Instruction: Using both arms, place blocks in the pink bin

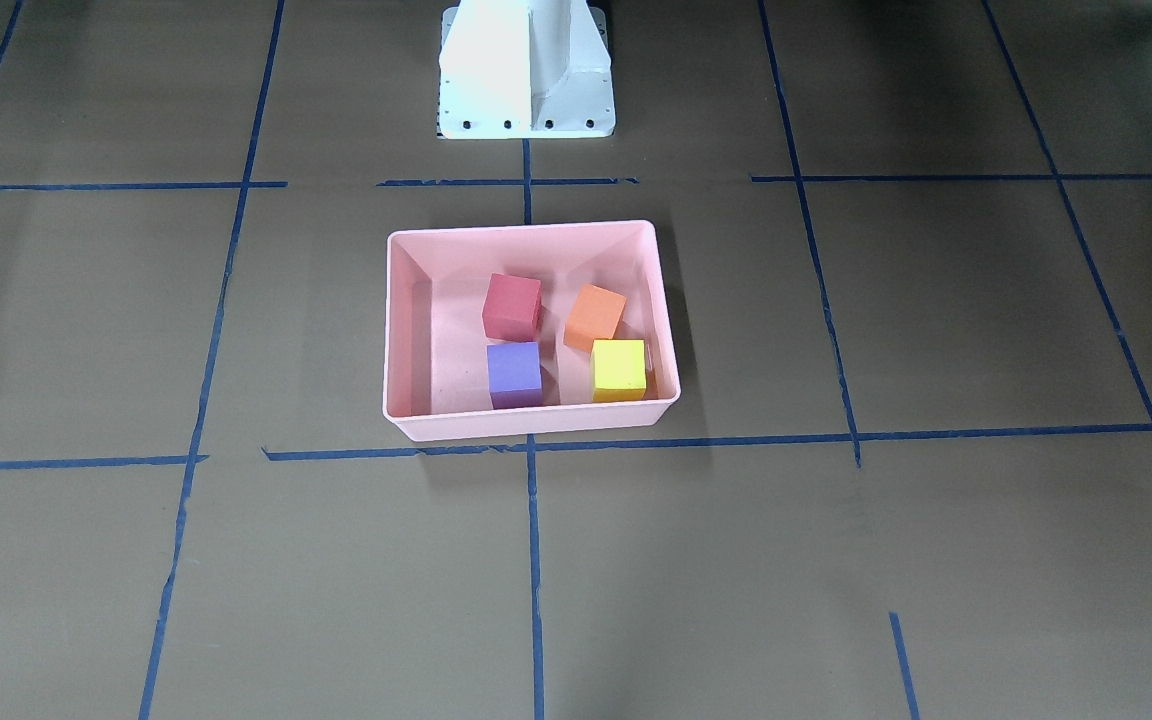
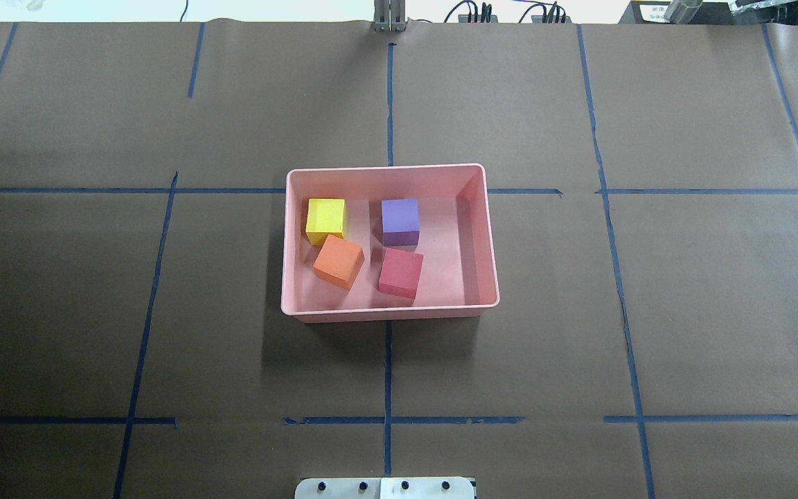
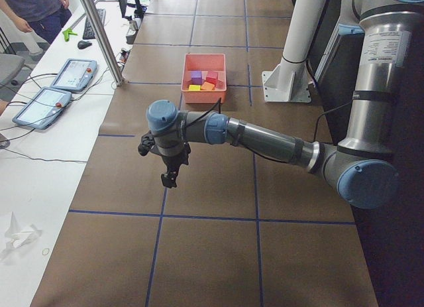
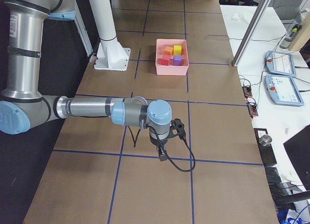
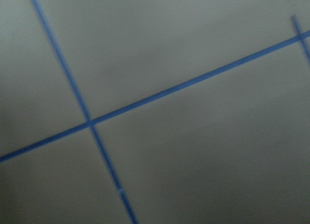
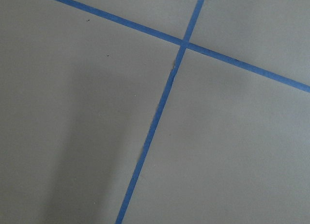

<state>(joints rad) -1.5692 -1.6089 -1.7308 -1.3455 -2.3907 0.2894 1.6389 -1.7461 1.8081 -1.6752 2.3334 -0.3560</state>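
Observation:
The pink bin (image 2: 485, 229) (image 1: 406, 330) stands at the table's middle. In it lie the yellow-green block (image 2: 325, 219) (image 1: 619, 368), the orange block (image 2: 338, 260) (image 1: 595, 315), the purple block (image 2: 400, 220) (image 1: 514, 372) and the red block (image 2: 400, 272) (image 1: 512, 306). The left gripper (image 3: 169, 179) shows only in the exterior left view, raised over the table far from the bin. The right gripper (image 4: 162, 155) shows only in the exterior right view, also far from the bin. I cannot tell whether either is open or shut. Both wrist views show only table.
The white pedestal base (image 1: 526, 70) stands behind the bin on the robot's side. Blue tape lines (image 2: 388, 360) cross the brown table. Tablets (image 3: 46, 98) and a metal post (image 3: 99, 35) stand on the operators' side table. A person (image 3: 33, 8) stands there.

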